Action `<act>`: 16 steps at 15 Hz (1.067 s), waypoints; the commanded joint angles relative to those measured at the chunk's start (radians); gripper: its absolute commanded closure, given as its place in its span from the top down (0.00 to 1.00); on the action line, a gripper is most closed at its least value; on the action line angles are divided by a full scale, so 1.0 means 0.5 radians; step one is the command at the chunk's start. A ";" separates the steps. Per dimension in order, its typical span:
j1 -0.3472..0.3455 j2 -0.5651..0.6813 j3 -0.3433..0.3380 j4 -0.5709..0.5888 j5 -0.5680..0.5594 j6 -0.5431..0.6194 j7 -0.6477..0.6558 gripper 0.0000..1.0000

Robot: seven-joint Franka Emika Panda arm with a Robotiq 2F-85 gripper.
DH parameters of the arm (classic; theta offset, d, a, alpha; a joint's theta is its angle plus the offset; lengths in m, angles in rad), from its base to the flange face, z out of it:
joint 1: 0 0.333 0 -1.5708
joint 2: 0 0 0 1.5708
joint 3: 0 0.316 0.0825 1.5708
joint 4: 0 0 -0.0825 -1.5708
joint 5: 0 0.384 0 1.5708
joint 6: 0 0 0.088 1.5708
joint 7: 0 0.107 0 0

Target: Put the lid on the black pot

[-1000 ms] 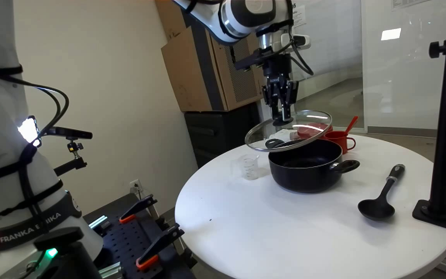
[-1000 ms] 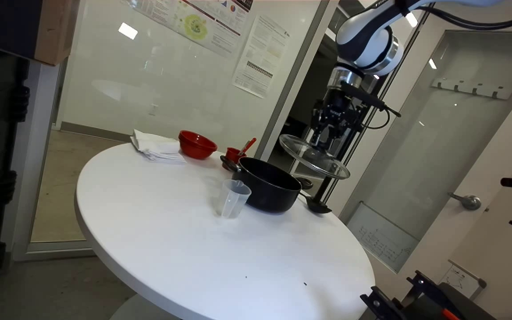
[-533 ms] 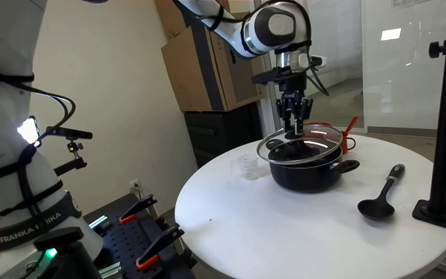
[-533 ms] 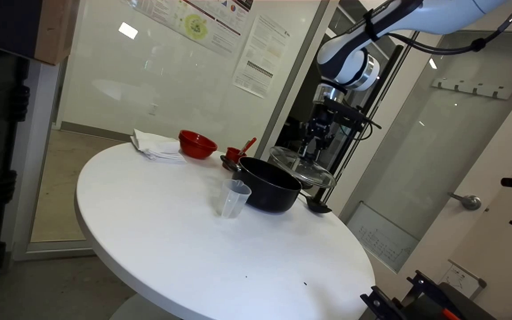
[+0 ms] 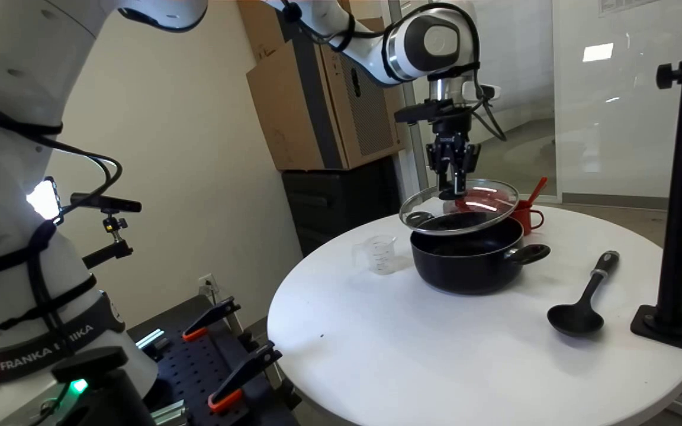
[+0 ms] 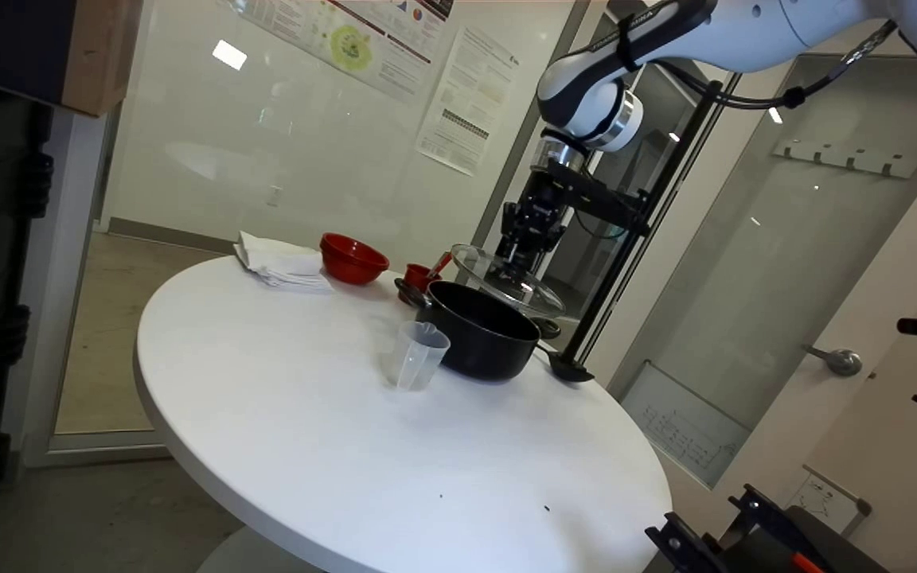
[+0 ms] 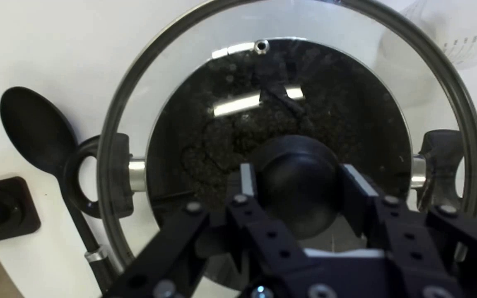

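Observation:
The round clear glass lid [image 5: 492, 204] hangs by its dark centre knob [image 7: 298, 186] from my gripper [image 5: 452, 190]. The jaws [image 7: 294, 180] are shut around the knob in the wrist view. The lid also shows in an exterior view [image 6: 544, 296], above and to the right of the pot's opening. The black pot [image 5: 465, 269] stands upright on the table, its inside visible under the raised lid, and it shows in an exterior view [image 6: 478, 342] too. The lid looks slightly tilted against the pot's rim. In the wrist view the pot's rim and handles [image 7: 118, 178] show through or past the glass.
A clear measuring cup [image 5: 381, 255] stands close beside the pot. A black ladle [image 5: 578, 319] lies beyond a pot handle. A red mug [image 5: 521, 216], red bowls [image 6: 351, 259] and white napkins [image 6: 283, 263] stand farther off. A black pole [image 5: 675, 177] is clamped at the table edge.
The gripper has carried the lid over toward the pot: rightward in an exterior view, leftward in an exterior view. It dropped lower, then rose slightly in the last half second. The pot stays put.

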 commanded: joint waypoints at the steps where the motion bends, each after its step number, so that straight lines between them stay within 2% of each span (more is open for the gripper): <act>1: 0.008 0.191 0.030 0.419 0.039 -0.267 0.009 0.26; 7: 0.000 0.487 0.032 0.826 0.029 -0.527 0.029 0.26; 16: -0.004 0.833 0.034 1.279 0.011 -0.693 0.044 0.26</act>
